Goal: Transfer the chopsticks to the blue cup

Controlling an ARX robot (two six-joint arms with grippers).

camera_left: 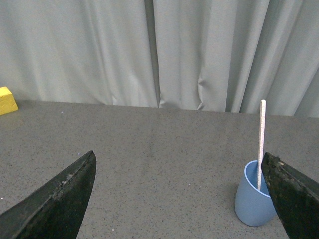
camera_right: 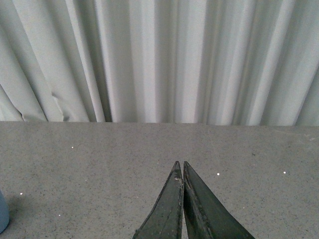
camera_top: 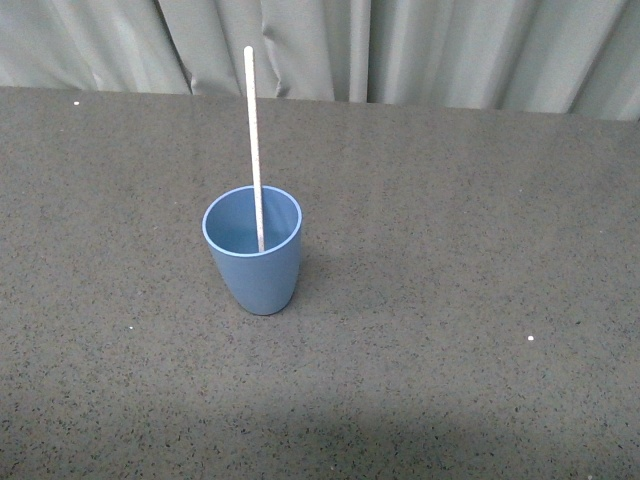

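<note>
The blue cup (camera_top: 254,262) stands upright on the dark speckled table (camera_top: 450,300), left of centre. The pale chopstick (camera_top: 253,140) stands in it, its lower end inside and its upper end rising well above the rim, nearly upright. Neither arm shows in the front view. In the left wrist view my left gripper (camera_left: 178,159) is open and empty, its jaws wide apart; the cup (camera_left: 252,201) with the chopstick (camera_left: 261,139) sits just beside one finger (camera_left: 294,199). In the right wrist view my right gripper (camera_right: 180,163) is shut and empty above bare table. A sliver of the cup (camera_right: 2,211) shows at that frame's edge.
A grey curtain (camera_top: 400,45) hangs along the table's far edge. A yellow block (camera_left: 7,100) lies near that edge in the left wrist view. Small white specks (camera_top: 530,338) dot the table.
</note>
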